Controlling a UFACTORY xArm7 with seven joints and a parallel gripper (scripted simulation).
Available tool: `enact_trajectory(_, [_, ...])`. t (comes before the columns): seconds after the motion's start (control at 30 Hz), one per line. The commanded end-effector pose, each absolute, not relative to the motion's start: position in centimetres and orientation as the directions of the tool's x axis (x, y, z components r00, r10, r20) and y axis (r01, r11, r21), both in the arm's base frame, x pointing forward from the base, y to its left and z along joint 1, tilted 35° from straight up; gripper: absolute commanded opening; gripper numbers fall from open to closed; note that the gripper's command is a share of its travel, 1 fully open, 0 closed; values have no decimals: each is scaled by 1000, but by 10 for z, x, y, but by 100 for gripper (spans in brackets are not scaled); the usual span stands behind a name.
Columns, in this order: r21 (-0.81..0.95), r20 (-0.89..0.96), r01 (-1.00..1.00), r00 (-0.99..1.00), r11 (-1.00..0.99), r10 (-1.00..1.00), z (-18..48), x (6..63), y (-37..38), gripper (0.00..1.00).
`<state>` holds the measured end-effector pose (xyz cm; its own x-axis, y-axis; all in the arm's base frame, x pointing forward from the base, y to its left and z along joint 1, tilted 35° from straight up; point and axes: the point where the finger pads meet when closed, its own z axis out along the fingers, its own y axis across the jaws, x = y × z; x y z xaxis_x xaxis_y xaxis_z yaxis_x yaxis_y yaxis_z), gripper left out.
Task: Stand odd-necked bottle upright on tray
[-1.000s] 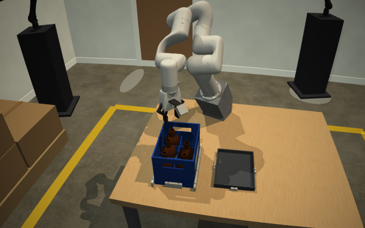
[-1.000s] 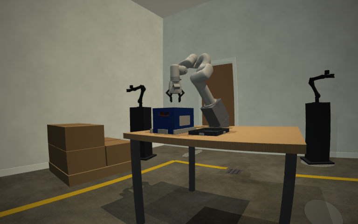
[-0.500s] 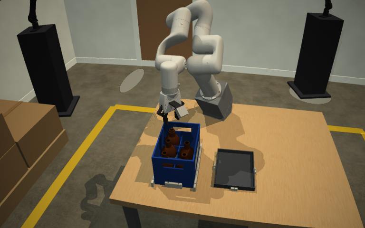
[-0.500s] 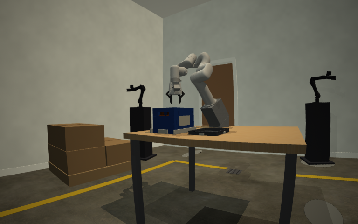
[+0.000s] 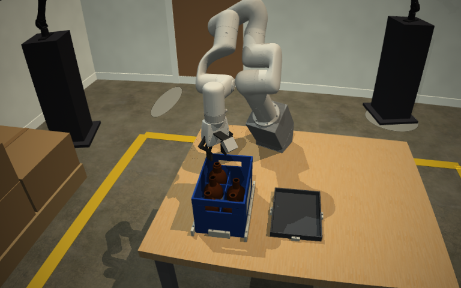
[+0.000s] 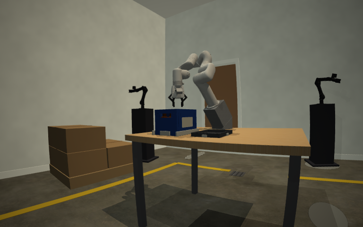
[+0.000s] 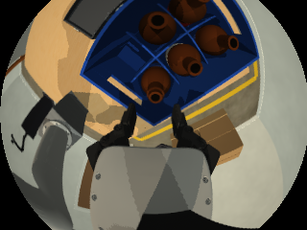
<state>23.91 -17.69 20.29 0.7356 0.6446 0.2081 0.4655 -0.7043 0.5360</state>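
Observation:
A blue crate point(image 5: 224, 195) stands on the table left of the dark tray point(image 5: 296, 213). Several brown bottles stand upright in its cells; the wrist view shows them from above point(image 7: 180, 41). The bottle in the crate's far left cell point(image 5: 217, 172) is the one closest to my fingers. My gripper point(image 5: 211, 150) hangs open and empty just above the crate's far rim, over that bottle. It also shows above the crate in the exterior view point(image 6: 177, 101) and in the wrist view point(image 7: 153, 119). The tray is empty.
The arm's grey base point(image 5: 271, 127) sits at the table's far edge behind the crate and tray. Cardboard boxes point(image 5: 30, 176) are stacked on the floor to the left. Black pedestals point(image 5: 56, 84) with cameras stand around the table.

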Motion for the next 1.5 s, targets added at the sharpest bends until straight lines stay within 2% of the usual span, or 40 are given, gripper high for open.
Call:
enact_trajectory(0.0, [538, 208, 464, 736, -704, 644, 200, 242, -179, 65])
enact_trajectory(1.47, [538, 208, 464, 736, -704, 644, 191, 247, -183, 65])
